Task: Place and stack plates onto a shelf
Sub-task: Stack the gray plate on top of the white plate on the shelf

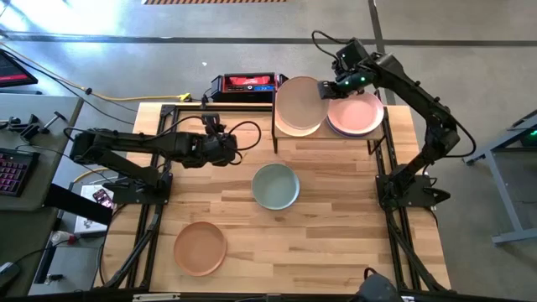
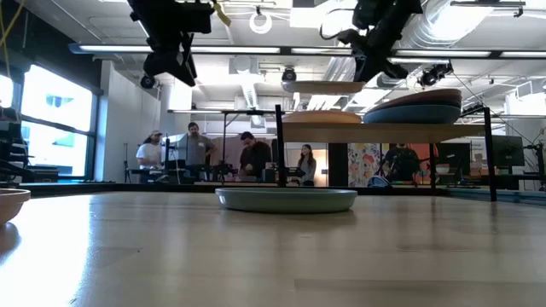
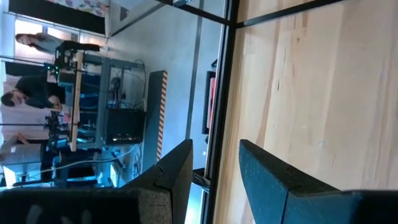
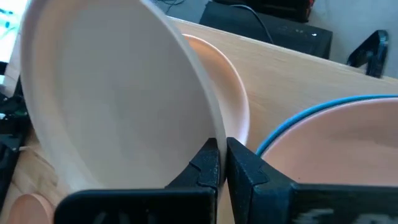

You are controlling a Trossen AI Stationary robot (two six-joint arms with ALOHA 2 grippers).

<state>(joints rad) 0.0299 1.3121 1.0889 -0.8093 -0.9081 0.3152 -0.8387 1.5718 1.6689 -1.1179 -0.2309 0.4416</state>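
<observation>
My right gripper (image 1: 325, 90) is shut on a beige plate (image 1: 299, 101), which hangs over the left half of the shelf (image 2: 384, 130). Below it, a peach plate (image 4: 235, 93) rests flat on the shelf board. On the shelf's right half a pink plate (image 1: 356, 113) lies on a blue one (image 4: 292, 121). A sage green plate (image 1: 276, 185) sits flat mid-table, and a tan plate (image 1: 200, 247) lies near the front left. My left gripper (image 1: 226, 149) hovers open above the table's left-centre, and its fingers (image 3: 180, 168) have nothing between them. My right gripper pinches the beige plate's raised rim (image 4: 211, 134) between its two fingers, on the side of the plate toward the table's right. The fingers slant down from above and from the right. The plate (image 2: 322, 87) is lifted clear, about level, above the stack on the shelf.
The shelf's black legs (image 2: 279, 149) stand at the table's far edge. A black and red box (image 1: 243, 84) sits behind the table, left of the shelf. Black frame rails (image 1: 393, 180) run along both table sides. People stand in the room beyond (image 2: 196, 149).
</observation>
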